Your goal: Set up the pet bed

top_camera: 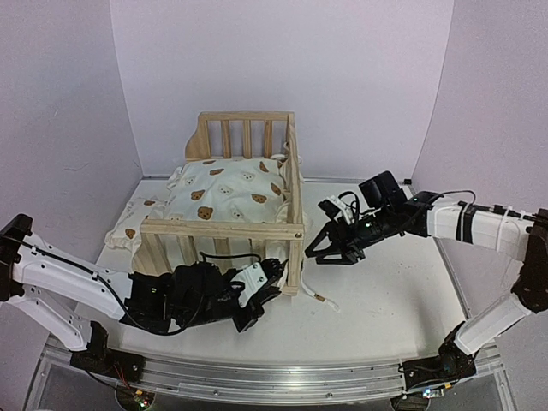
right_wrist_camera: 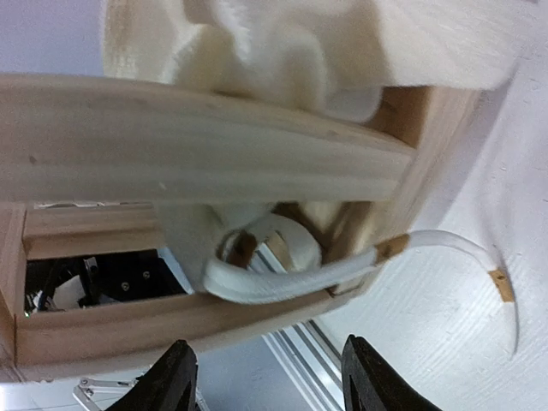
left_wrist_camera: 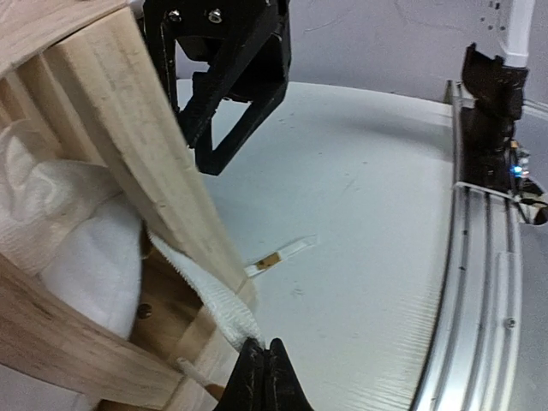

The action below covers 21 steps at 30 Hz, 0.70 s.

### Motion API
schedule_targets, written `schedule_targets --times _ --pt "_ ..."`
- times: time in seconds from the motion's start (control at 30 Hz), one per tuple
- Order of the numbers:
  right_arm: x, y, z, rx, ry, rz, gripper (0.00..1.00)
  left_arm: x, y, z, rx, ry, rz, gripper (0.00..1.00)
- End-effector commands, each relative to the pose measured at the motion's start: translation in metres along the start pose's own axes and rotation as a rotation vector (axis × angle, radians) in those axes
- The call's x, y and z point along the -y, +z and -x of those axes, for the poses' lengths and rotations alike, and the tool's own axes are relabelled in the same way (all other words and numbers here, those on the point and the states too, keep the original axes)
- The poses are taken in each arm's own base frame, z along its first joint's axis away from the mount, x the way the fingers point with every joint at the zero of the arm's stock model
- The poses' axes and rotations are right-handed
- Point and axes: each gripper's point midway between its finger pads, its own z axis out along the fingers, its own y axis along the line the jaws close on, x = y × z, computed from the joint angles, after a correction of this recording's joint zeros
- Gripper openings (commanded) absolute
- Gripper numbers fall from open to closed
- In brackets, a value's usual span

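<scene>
The cushion (top_camera: 227, 193) sits inside the frame (top_camera: 223, 229), but a tie (top_camera: 321, 295) lies untied on the surface (top_camera: 385, 300) at 5 o'clock. The left claw (left_wrist_camera: 267, 377) is pressed together; the right claw (right_wrist_camera: 270, 381) stands apart, empty.

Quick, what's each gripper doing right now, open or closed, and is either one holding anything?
Left gripper: closed, apparently pinching the cushion's white tie.
Right gripper: open, holding nothing, facing the wooden frame.
</scene>
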Motion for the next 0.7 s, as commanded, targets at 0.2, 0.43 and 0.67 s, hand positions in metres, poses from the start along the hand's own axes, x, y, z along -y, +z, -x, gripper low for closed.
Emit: schedule_targets --times 0.2,0.43,0.67 --pt "0.006 -0.055 0.027 0.201 -0.358 -0.232 0.71 0.055 -0.022 -0.026 -0.06 -0.231 -0.378 0.0" --pt "-0.013 -0.016 0.016 0.19 -0.531 -0.017 0.7 0.065 -0.021 -0.062 -0.155 -0.276 -0.384 0.0" --pt "0.034 0.017 -0.001 0.228 -0.628 -0.038 0.68 0.077 -0.02 -0.117 -0.298 -0.262 -0.411 0.0"
